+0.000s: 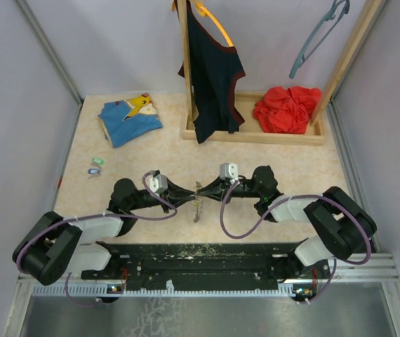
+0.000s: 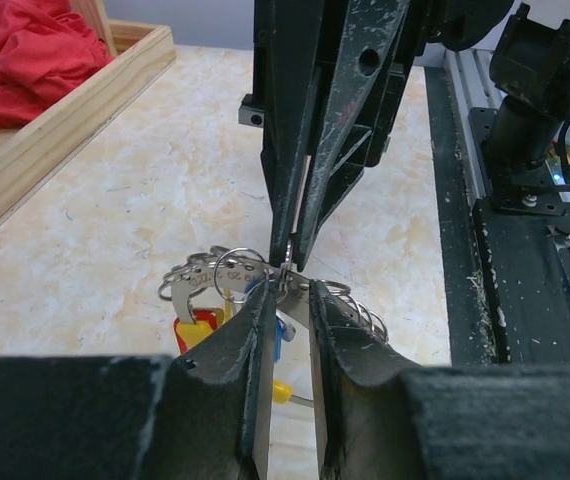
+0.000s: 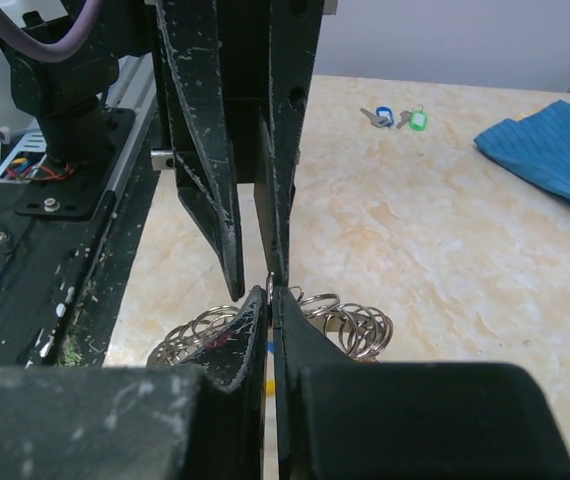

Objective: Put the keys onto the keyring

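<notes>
The keyring (image 1: 198, 202) is a bunch of thin grey wire rings with a yellow tag (image 2: 201, 326) and a red piece, held at the table's middle. My right gripper (image 3: 268, 288) is shut on one wire ring (image 2: 290, 262). My left gripper (image 2: 289, 290) faces it tip to tip. Its jaws stand a narrow gap apart on either side of that ring, with rings (image 2: 357, 308) fanned out on both sides. The two keys, one blue (image 3: 383, 115) and one green (image 3: 417, 120), lie together at the far left (image 1: 96, 166), away from both grippers.
A folded blue cloth (image 1: 130, 119) lies at the back left. A wooden rack base (image 1: 256, 135) at the back holds a red cloth (image 1: 288, 109) and a hanging dark top (image 1: 212, 74). The black arm rail (image 1: 200, 256) runs along the near edge.
</notes>
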`<action>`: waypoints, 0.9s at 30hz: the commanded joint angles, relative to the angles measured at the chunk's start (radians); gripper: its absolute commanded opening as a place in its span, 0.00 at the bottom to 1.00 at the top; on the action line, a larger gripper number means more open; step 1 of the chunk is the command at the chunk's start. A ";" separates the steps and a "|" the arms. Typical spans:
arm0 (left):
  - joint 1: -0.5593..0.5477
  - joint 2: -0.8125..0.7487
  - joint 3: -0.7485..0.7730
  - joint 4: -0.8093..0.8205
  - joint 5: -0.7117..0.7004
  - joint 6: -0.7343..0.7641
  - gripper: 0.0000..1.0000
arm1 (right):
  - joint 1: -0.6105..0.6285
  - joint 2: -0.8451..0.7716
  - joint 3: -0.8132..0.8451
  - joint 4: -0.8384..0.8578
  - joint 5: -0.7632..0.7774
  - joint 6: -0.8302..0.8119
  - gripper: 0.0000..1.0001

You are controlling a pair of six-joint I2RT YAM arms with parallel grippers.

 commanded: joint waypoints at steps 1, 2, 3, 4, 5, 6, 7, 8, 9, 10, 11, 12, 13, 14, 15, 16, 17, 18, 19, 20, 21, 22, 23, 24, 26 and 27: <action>0.003 0.015 0.027 0.021 -0.024 0.000 0.26 | -0.005 0.001 0.029 0.103 -0.039 0.016 0.00; 0.003 0.014 0.025 0.021 -0.036 0.000 0.27 | -0.005 0.001 0.028 0.102 -0.039 0.016 0.00; 0.003 0.011 0.022 0.021 -0.048 0.001 0.28 | -0.005 0.001 0.029 0.101 -0.039 0.016 0.00; 0.003 0.008 0.020 0.020 -0.054 0.004 0.28 | -0.005 0.001 0.028 0.102 -0.040 0.016 0.00; 0.004 0.007 0.019 0.018 -0.063 0.005 0.29 | -0.005 0.002 0.028 0.102 -0.042 0.016 0.00; 0.004 0.004 0.017 0.017 -0.067 0.005 0.29 | -0.005 0.003 0.030 0.101 -0.045 0.016 0.00; 0.004 0.002 0.017 0.016 -0.069 0.004 0.29 | -0.004 0.005 0.031 0.100 -0.050 0.016 0.00; 0.004 0.000 0.015 0.018 -0.066 0.005 0.29 | -0.005 0.007 0.034 0.098 -0.056 0.017 0.00; 0.004 0.002 0.017 0.020 -0.061 0.004 0.29 | -0.005 0.008 0.035 0.099 -0.060 0.019 0.00; 0.004 0.004 0.017 0.025 -0.054 0.004 0.28 | -0.005 0.010 0.038 0.101 -0.065 0.021 0.00; 0.004 0.008 0.019 0.031 -0.043 0.002 0.28 | -0.005 0.011 0.039 0.101 -0.068 0.022 0.00; 0.004 0.013 0.020 0.038 -0.032 -0.001 0.28 | -0.005 0.014 0.041 0.101 -0.071 0.023 0.00; 0.004 0.019 0.021 0.047 -0.019 -0.006 0.27 | -0.005 0.015 0.042 0.101 -0.074 0.024 0.00; 0.004 0.026 0.023 0.059 -0.005 -0.010 0.27 | -0.005 0.016 0.044 0.100 -0.077 0.025 0.00; 0.004 0.033 0.023 0.076 0.008 -0.018 0.27 | -0.005 0.017 0.047 0.097 -0.082 0.025 0.00; 0.004 0.040 0.023 0.093 0.023 -0.025 0.26 | -0.005 0.019 0.049 0.093 -0.085 0.025 0.00; 0.004 0.048 0.024 0.107 0.032 -0.031 0.24 | -0.005 0.021 0.051 0.089 -0.088 0.025 0.00; 0.004 0.055 0.025 0.116 0.042 -0.036 0.23 | -0.005 0.022 0.052 0.087 -0.089 0.025 0.00; 0.004 0.060 0.027 0.120 0.049 -0.036 0.21 | -0.005 0.022 0.052 0.086 -0.089 0.025 0.00; 0.004 0.064 0.029 0.120 0.055 -0.037 0.19 | -0.005 0.022 0.054 0.084 -0.089 0.024 0.00; 0.004 0.067 0.030 0.120 0.061 -0.037 0.16 | -0.005 0.022 0.054 0.079 -0.091 0.022 0.00; 0.004 0.067 0.031 0.120 0.066 -0.037 0.13 | -0.005 0.023 0.056 0.072 -0.094 0.021 0.00; 0.004 0.066 0.031 0.119 0.069 -0.035 0.11 | -0.005 0.024 0.060 0.061 -0.099 0.017 0.00; 0.004 0.064 0.031 0.117 0.069 -0.034 0.07 | -0.005 0.024 0.063 0.051 -0.101 0.015 0.00; 0.004 0.059 0.034 0.098 0.071 -0.023 0.01 | -0.005 0.023 0.064 0.038 -0.101 0.009 0.00; 0.004 0.053 0.037 0.079 0.069 -0.016 0.00 | -0.005 0.019 0.065 0.020 -0.102 -0.002 0.00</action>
